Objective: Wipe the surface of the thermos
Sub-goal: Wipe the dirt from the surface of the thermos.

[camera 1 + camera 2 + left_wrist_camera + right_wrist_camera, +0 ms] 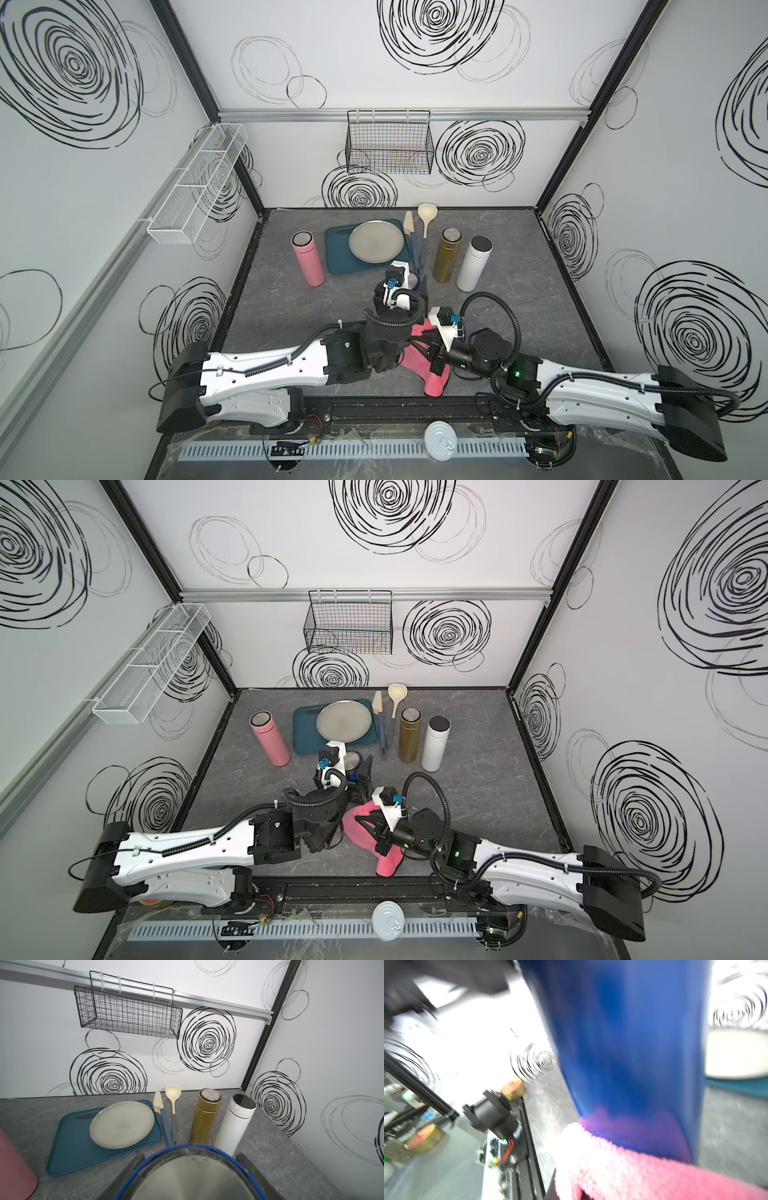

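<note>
Left fingers [248, 1164] clamping blue thermos [629, 1043], right fingers [368, 824] pinching pink cloth [623, 1172] against it

Blue thermos [629, 1043] (steel lid) upright; pink cloth [623, 1172] touching it.

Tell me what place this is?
Probably a robot test booth dressed as a kitchen: swirl-patterned walls box in the counter, a plate lies on a tray, a wire basket hangs behind.
</note>
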Controlling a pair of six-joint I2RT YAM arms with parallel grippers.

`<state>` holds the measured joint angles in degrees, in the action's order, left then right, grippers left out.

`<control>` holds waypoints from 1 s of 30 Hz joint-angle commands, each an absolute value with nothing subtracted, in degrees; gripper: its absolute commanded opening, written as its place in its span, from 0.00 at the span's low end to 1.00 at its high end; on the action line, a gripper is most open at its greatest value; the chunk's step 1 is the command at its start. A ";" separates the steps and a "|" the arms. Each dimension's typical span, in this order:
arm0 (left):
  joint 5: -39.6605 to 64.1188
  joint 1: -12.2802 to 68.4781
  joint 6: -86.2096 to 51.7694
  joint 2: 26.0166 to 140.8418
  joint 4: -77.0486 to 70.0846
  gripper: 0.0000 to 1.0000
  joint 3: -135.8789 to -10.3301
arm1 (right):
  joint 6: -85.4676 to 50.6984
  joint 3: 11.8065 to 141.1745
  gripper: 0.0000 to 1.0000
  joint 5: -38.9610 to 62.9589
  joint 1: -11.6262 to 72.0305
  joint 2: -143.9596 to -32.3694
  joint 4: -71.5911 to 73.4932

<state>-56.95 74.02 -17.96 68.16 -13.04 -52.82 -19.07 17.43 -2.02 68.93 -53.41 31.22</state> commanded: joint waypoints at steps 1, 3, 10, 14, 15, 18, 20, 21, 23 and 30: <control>-59.36 74.73 -22.62 66.98 -14.00 0.00 -56.25 | -18.68 19.99 0.00 -8.13 68.20 -53.25 32.61; -61.86 74.66 -25.85 68.14 -10.15 0.00 -58.38 | -15.72 23.42 0.00 -7.05 68.20 -53.47 32.87; -65.74 74.58 -39.03 71.48 5.87 0.00 -66.75 | -10.75 32.34 0.00 -3.54 68.22 -57.79 34.63; -70.54 76.11 -42.94 72.26 11.22 0.00 -69.49 | -13.69 26.17 0.00 -7.88 68.20 -60.01 39.13; -71.99 76.45 -43.51 72.35 11.78 0.00 -69.69 | -15.03 23.98 0.00 -9.33 68.23 -60.92 40.31; -75.00 77.18 -45.63 72.46 13.13 0.00 -69.69 | -17.89 20.21 0.00 -12.10 68.74 -63.36 42.08; -75.67 77.26 -47.11 72.43 13.87 0.00 -69.70 | -17.37 20.08 0.00 -12.66 69.77 -63.44 43.10; -75.68 77.30 -47.85 72.31 14.09 0.00 -69.71 | -16.35 20.87 0.00 -12.53 70.30 -62.84 43.30; -75.83 77.26 -50.19 72.08 15.48 0.00 -69.91 | -13.74 23.04 0.00 -12.41 71.25 -61.47 43.74; -75.06 77.50 -60.34 70.02 21.31 0.00 -69.49 | -9.97 29.13 0.00 -11.11 71.31 -61.82 49.13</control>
<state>-75.59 76.07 -53.58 72.73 17.85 -68.05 -11.90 25.76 -7.25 71.79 -62.33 41.39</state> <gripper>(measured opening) 0.677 0.069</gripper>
